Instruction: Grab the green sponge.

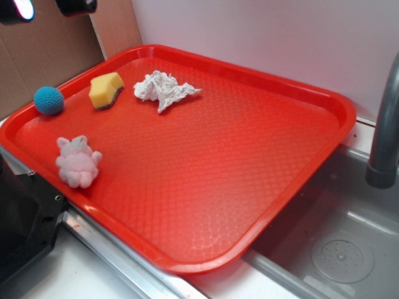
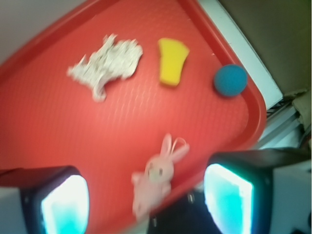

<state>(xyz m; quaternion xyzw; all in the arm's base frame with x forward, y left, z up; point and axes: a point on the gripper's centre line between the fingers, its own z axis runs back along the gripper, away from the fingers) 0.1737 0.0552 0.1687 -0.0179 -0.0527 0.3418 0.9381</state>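
The green sponge (image 1: 105,91) is a yellow foam block with a thin dark layer on its underside. It lies on the red tray (image 1: 237,149) near the far left corner, between a blue ball and a white tissue. In the wrist view the sponge (image 2: 172,61) shows as a yellow block at upper middle. My gripper (image 1: 47,7) hangs high above the tray's left corner, only its fingertips in view. In the wrist view the gripper (image 2: 146,204) is open wide and empty, well above the tray (image 2: 58,131) and apart from the sponge.
A blue crocheted ball (image 1: 48,100) lies left of the sponge. A crumpled white tissue (image 1: 163,90) lies right of it. A pink plush bunny (image 1: 78,162) lies near the tray's left edge. A sink basin (image 1: 343,237) and grey faucet (image 1: 386,124) are on the right.
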